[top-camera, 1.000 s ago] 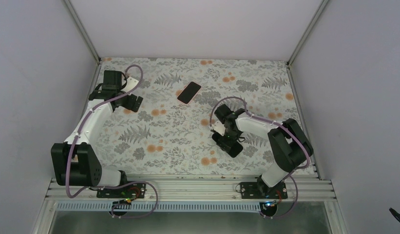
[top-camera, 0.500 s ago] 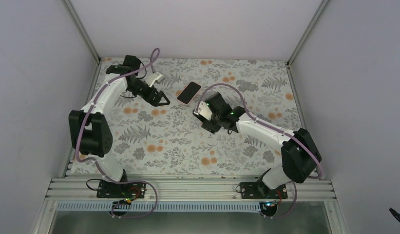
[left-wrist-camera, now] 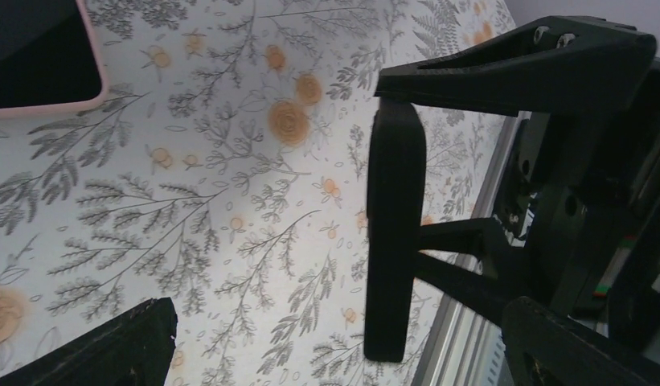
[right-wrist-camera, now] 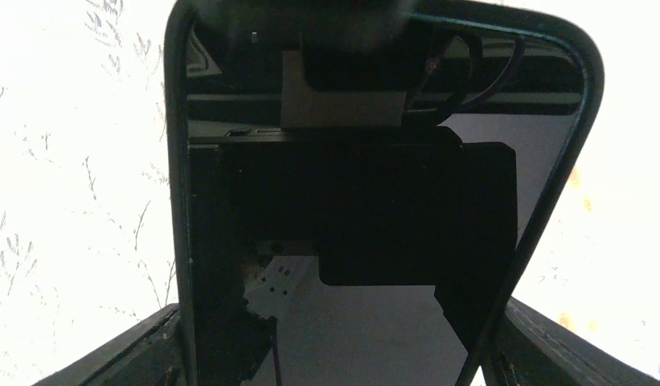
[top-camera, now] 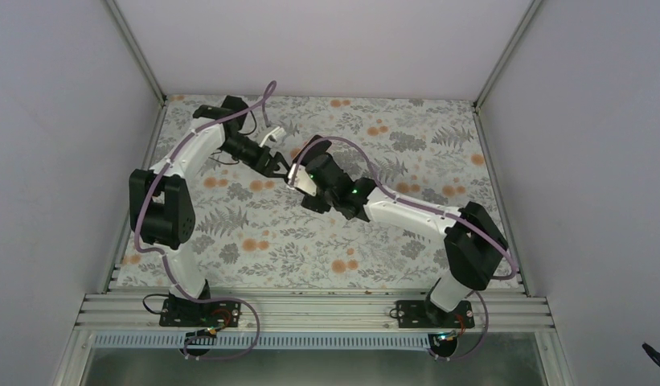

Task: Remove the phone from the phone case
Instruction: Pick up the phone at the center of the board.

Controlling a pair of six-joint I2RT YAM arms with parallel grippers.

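The phone (right-wrist-camera: pixel 375 338) is glossy black and fills the right wrist view, its screen mirroring the gripper above it. The corner of another, pink-edged thing on the table shows at the top left of the left wrist view. In the top view both are almost hidden under my right gripper (top-camera: pixel 304 173), which holds the phone up off the table with a finger on each long side. My left gripper (top-camera: pixel 276 163) is open and empty, well above the cloth just left of the phone. One right finger (left-wrist-camera: pixel 395 233) shows in the left wrist view.
The floral cloth (top-camera: pixel 254 233) covers the table. White walls close in the left, back and right sides. An aluminium rail (top-camera: pixel 310 310) runs along the near edge by the arm bases. The two grippers are close together at the phone.
Both arms have swung in towards each other. The left gripper came from the far left edge rightward. The right gripper came from the near right, forward and left, carrying the phone.
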